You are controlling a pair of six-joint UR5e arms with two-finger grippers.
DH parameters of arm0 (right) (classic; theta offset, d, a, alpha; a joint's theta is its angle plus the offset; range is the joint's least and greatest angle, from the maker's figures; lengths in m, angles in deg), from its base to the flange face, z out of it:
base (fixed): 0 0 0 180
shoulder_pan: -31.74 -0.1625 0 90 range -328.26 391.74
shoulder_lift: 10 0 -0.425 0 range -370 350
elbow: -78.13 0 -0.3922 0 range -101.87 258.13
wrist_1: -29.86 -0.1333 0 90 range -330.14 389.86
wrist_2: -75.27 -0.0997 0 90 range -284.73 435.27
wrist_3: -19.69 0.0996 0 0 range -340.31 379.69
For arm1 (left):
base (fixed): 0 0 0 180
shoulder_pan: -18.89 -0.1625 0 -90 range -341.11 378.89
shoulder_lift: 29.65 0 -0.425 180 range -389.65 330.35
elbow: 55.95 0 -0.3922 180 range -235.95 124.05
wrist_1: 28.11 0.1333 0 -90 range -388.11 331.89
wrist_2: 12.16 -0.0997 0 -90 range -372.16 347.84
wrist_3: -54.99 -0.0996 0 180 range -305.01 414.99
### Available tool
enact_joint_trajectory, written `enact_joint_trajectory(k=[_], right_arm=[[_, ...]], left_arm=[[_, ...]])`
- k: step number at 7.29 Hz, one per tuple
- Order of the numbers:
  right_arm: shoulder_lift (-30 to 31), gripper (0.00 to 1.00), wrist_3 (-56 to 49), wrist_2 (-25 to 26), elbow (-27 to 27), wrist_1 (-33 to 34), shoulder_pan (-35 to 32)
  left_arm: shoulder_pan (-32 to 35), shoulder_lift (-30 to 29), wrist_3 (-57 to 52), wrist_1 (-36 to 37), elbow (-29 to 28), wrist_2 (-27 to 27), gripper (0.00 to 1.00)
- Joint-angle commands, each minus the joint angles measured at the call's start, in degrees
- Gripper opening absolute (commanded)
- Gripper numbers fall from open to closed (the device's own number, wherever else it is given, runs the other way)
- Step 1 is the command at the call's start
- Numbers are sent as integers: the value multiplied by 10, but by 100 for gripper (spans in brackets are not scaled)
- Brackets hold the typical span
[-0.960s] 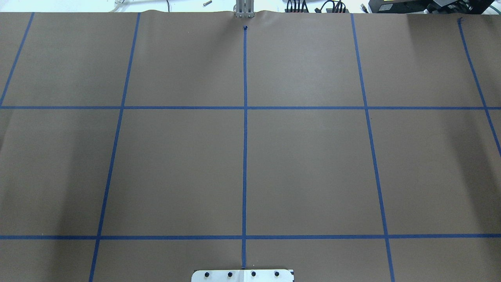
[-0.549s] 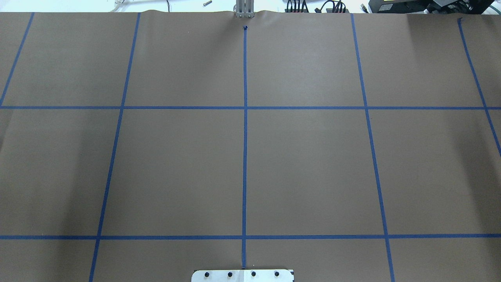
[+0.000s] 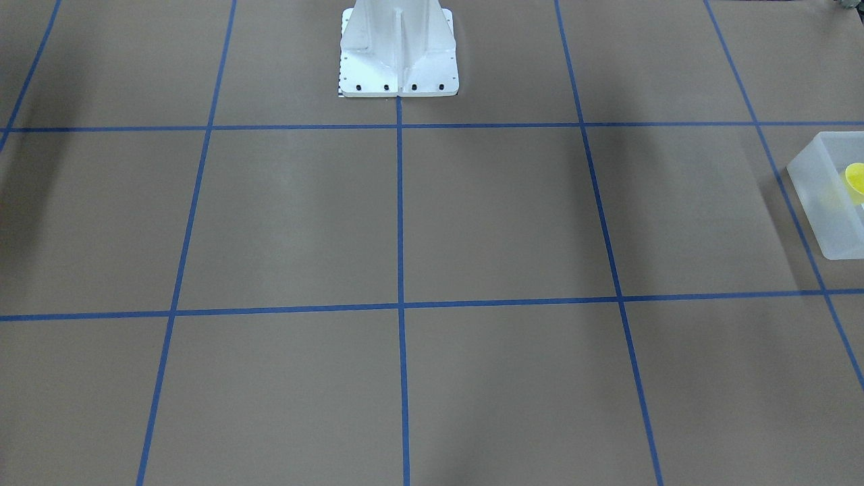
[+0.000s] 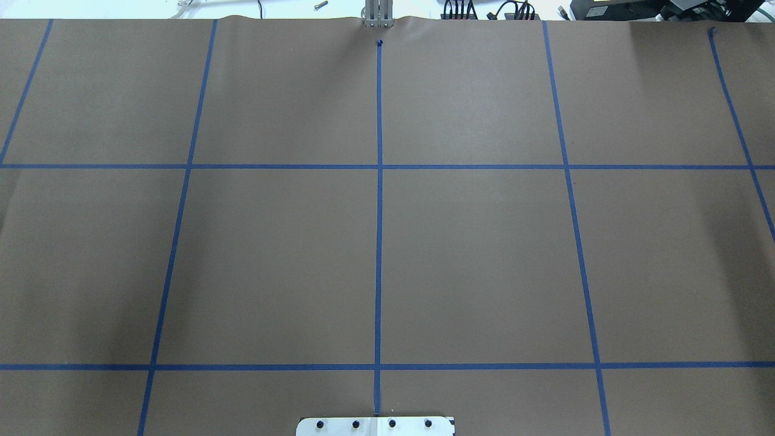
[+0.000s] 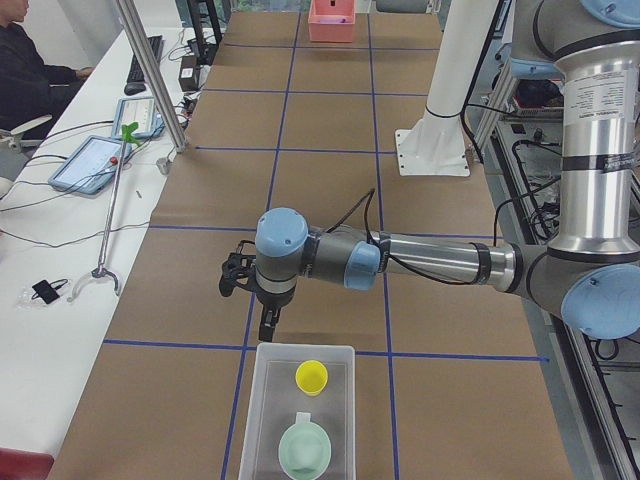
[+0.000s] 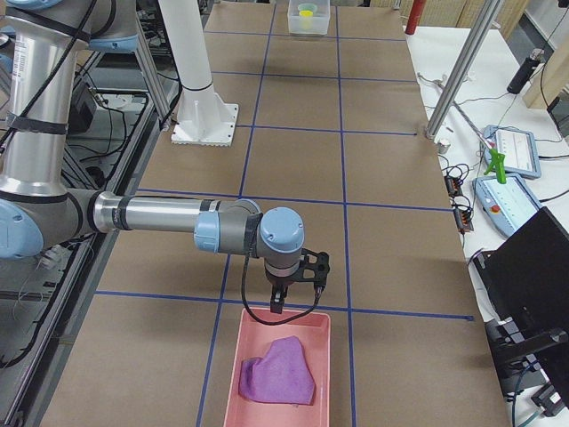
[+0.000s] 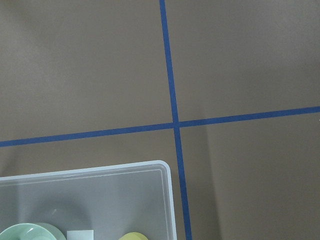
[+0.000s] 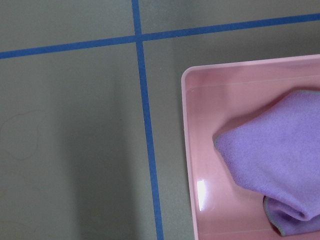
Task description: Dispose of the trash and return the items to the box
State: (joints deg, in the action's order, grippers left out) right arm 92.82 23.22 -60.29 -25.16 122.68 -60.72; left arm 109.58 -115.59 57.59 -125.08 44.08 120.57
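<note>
The translucent box (image 5: 262, 400) stands at the table's left end. The yellow cup (image 5: 311, 377) and the mint-green bowl (image 5: 305, 450) sit inside it. The box (image 3: 820, 202) and cup (image 3: 856, 179) also show at the front-facing view's right edge. The left wrist view shows the box's corner (image 7: 150, 172), the bowl's rim (image 7: 25, 234) and the cup's rim (image 7: 132, 236). My left gripper (image 5: 262, 322) hangs just past the box's end wall; I cannot tell if it is open. My right gripper (image 6: 298, 277) hangs just past a pink tray; I cannot tell its state.
The pink tray (image 6: 258, 329) at the table's right end holds a crumpled purple cloth (image 6: 277, 372); both show in the right wrist view, tray (image 8: 192, 150) and cloth (image 8: 280, 155). The white pedestal (image 3: 398, 47) stands at the robot's edge. An operator (image 5: 30, 70) sits at a side desk.
</note>
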Motion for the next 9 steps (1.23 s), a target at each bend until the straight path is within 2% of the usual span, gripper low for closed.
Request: enact_joint_trajectory(k=[1, 3, 9], right_arm=[[-3, 100, -1, 3, 16, -1, 0], [-5, 100, -2, 4, 31, -1, 0], [-7, 100, -5, 1, 23, -1, 0]], left_arm=[[-1, -3, -1, 2, 4, 2, 99], [-1, -5, 1, 3, 5, 0, 99], [-2, -6, 3, 4, 5, -1, 99]])
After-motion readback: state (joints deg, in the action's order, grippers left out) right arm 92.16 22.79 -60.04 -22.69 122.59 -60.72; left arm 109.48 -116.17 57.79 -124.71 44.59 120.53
